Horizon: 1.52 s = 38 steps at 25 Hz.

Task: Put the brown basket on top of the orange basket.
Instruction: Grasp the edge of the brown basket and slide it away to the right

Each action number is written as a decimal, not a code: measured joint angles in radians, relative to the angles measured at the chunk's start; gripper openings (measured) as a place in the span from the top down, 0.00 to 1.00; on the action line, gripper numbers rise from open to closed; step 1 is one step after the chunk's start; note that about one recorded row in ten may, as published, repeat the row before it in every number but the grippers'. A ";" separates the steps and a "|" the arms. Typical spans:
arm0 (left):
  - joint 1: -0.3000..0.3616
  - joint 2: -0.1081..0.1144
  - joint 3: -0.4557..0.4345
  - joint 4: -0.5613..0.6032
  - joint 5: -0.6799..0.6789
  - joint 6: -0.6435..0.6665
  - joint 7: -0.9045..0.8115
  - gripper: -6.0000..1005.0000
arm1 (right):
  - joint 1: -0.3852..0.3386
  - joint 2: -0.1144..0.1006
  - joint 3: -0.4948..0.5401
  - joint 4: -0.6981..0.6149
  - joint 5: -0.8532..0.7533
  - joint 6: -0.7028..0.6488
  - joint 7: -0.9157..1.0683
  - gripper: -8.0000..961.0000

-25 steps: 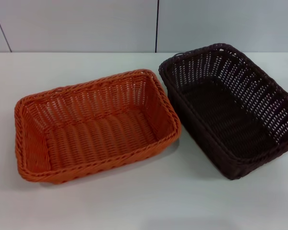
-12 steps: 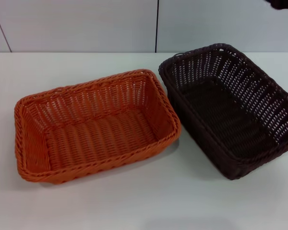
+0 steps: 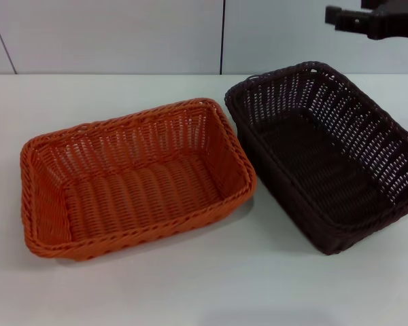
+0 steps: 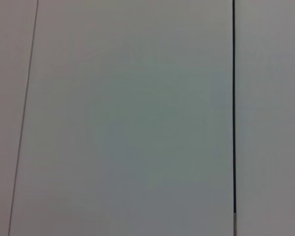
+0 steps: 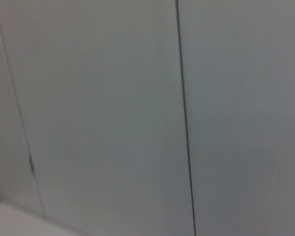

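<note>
The orange basket (image 3: 132,180) sits on the white table at the left of the head view, empty. The brown basket (image 3: 326,153) sits right beside it on the right, also empty, its far left corner close to the orange basket's right end. My right gripper (image 3: 343,18) is at the top right of the head view, high above the far end of the brown basket and well clear of it. My left gripper is out of view. Both wrist views show the wall, the right one also a bit of the table.
The white table (image 3: 211,285) runs under both baskets, with bare surface in front of them. A grey panelled wall (image 3: 122,34) with a dark seam stands behind the table.
My right gripper has come into the head view at the top right, moving leftward above the brown basket. The baskets have not moved.
</note>
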 joint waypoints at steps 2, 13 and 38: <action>-0.002 0.001 0.000 0.000 -0.003 -0.010 0.000 0.22 | 0.035 0.000 0.054 -0.028 -0.104 -0.107 0.101 0.13; -0.010 0.002 0.000 0.001 -0.004 -0.039 0.002 0.22 | 0.220 -0.110 0.317 -0.036 -0.296 -0.674 0.236 0.13; -0.030 -0.005 0.000 -0.004 -0.004 -0.051 0.000 0.22 | 0.336 -0.112 0.136 -0.028 -0.525 -1.166 -0.244 0.13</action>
